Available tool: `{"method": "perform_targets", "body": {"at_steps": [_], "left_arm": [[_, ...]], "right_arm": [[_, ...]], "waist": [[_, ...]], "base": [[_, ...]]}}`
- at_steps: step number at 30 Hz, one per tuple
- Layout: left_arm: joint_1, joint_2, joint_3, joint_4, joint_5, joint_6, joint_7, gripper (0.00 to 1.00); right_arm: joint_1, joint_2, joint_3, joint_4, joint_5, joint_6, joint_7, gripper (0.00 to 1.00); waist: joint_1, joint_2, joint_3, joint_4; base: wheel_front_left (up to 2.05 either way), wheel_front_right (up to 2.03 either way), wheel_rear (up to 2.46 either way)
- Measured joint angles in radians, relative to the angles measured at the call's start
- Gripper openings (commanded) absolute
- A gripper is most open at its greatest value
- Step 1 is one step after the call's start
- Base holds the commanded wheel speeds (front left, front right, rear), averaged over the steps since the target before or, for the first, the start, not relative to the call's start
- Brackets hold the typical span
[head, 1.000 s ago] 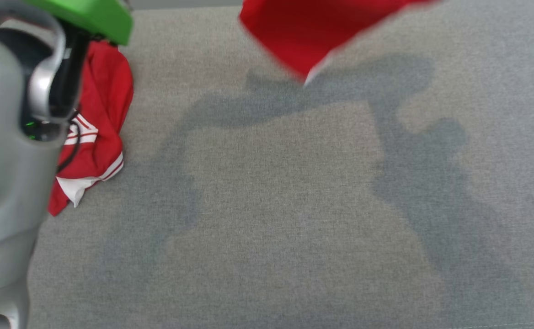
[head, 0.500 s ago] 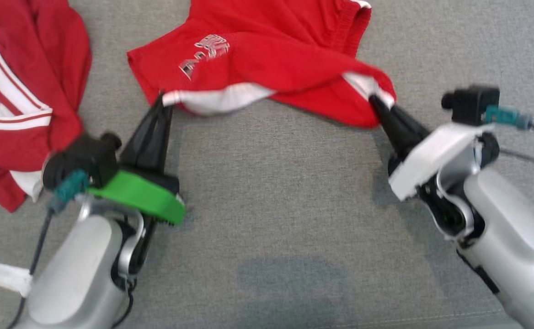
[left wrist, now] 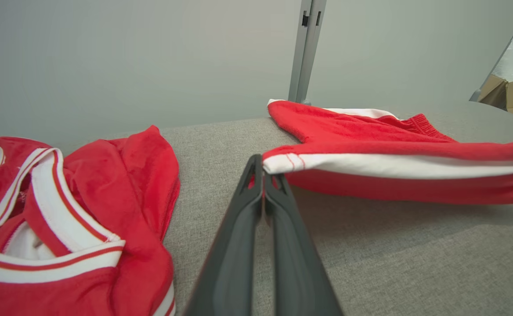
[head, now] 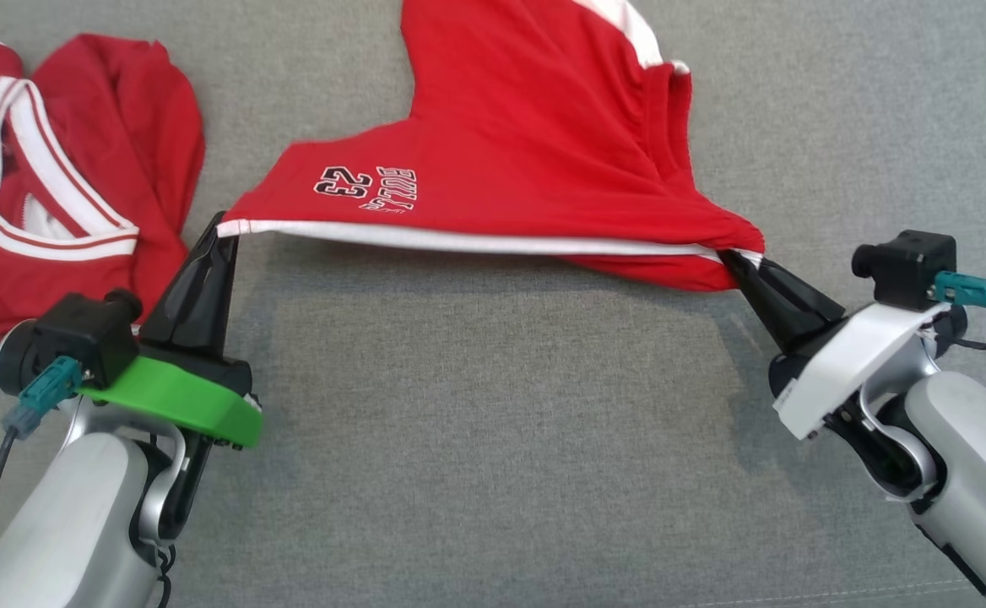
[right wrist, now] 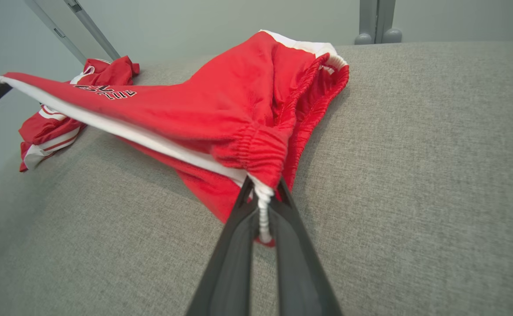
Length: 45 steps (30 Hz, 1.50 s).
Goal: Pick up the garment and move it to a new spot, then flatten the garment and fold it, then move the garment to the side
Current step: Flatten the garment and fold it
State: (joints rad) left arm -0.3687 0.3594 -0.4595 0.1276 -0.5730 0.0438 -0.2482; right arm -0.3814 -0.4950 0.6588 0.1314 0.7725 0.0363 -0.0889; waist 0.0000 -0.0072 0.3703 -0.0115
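The garment [head: 527, 143] is a pair of red shorts with white side stripes and a printed 23, stretched across the grey cloth surface [head: 493, 405]. My left gripper [head: 224, 230] is shut on its white-striped hem corner [left wrist: 278, 163]. My right gripper [head: 731, 259] is shut on the gathered waistband end [right wrist: 258, 153], with a bit of the white side stripe between its fingers [right wrist: 234, 245]. The near white stripe is pulled taut between both grippers and hangs a little above the surface, while the far part rests on it.
A second red garment with white-trimmed neckline [head: 62, 211] lies crumpled at the left, close beside my left gripper [left wrist: 263, 175]. A grey post [left wrist: 307, 48] and wall stand behind the surface. Bare grey cloth spreads in front of both arms.
My arms have come down, bringing both grippers into view. The shorts went from sagging between the grippers to being pulled taut, with the printed side turned toward me.
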Motion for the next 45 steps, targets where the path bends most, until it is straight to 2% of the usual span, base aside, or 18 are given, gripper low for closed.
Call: {"method": "perform_targets", "body": {"at_steps": [3, 6, 10, 13, 16, 20, 22, 34, 39, 45], "left_arm": [[0.017, 0.011, 0.005, -0.047, -0.001, -0.011, 0.001, 0.00], [0.071, 0.016, -0.030, -0.078, -0.021, -0.039, 0.005, 0.00], [0.181, 0.034, -0.089, -0.094, -0.050, -0.062, 0.068, 0.00], [0.240, 0.069, -0.110, -0.110, -0.053, -0.062, 0.118, 0.00], [0.288, 0.099, -0.123, -0.146, -0.085, -0.067, 0.166, 0.00], [0.345, 0.121, -0.097, -0.206, -0.126, -0.065, 0.187, 0.00], [0.363, 0.152, -0.074, -0.227, -0.129, -0.049, 0.196, 0.00], [0.355, 0.247, -0.036, -0.388, -0.136, -0.044, 0.286, 0.00], [0.237, 0.324, -0.017, -0.440, -0.133, -0.063, 0.375, 0.00], [0.030, 0.381, -0.007, -0.489, -0.134, -0.104, 0.532, 0.00]], "right_arm": [[0.024, -0.039, 0.004, -0.022, -0.010, 0.008, -0.003, 0.00], [0.076, -0.082, 0.020, -0.029, -0.017, 0.011, 0.009, 0.00], [0.195, -0.097, 0.055, -0.050, 0.033, 0.023, 0.049, 0.00], [0.281, -0.111, 0.096, -0.073, 0.060, 0.034, 0.085, 0.00], [0.358, -0.151, 0.113, -0.104, 0.091, 0.037, 0.109, 0.00], [0.416, -0.195, 0.114, -0.159, 0.117, 0.036, 0.121, 0.00], [0.417, -0.200, 0.114, -0.193, 0.120, 0.036, 0.130, 0.00], [0.436, -0.178, 0.097, -0.362, 0.223, 0.035, 0.156, 0.00], [0.428, -0.124, 0.081, -0.429, 0.284, 0.037, 0.155, 0.00], [0.367, -0.058, 0.052, -0.441, 0.337, 0.037, 0.151, 0.00]], "waist": [[0.0000, 0.0000, -0.038, 0.006], [0.0000, 0.0000, -0.077, 0.011], [0.0000, 0.0000, -0.125, 0.020], [0.0000, 0.0000, -0.153, 0.030], [0.0000, 0.0000, -0.176, 0.043], [0.0000, 0.0000, -0.202, 0.061], [0.0000, 0.0000, -0.213, 0.067], [0.0000, 0.0000, -0.185, 0.041], [0.0000, 0.0000, -0.141, 0.010], [0.0000, 0.0000, -0.078, -0.044]], "base": [[0.00, 0.00, 0.00], [0.00, 0.00, 0.00], [0.00, 0.00, 0.00], [0.00, 0.00, 0.00], [0.00, 0.00, 0.00], [0.00, 0.00, 0.00], [0.00, 0.00, 0.00], [0.00, 0.00, 0.00], [0.00, 0.00, 0.00], [0.00, 0.00, 0.00]]}}
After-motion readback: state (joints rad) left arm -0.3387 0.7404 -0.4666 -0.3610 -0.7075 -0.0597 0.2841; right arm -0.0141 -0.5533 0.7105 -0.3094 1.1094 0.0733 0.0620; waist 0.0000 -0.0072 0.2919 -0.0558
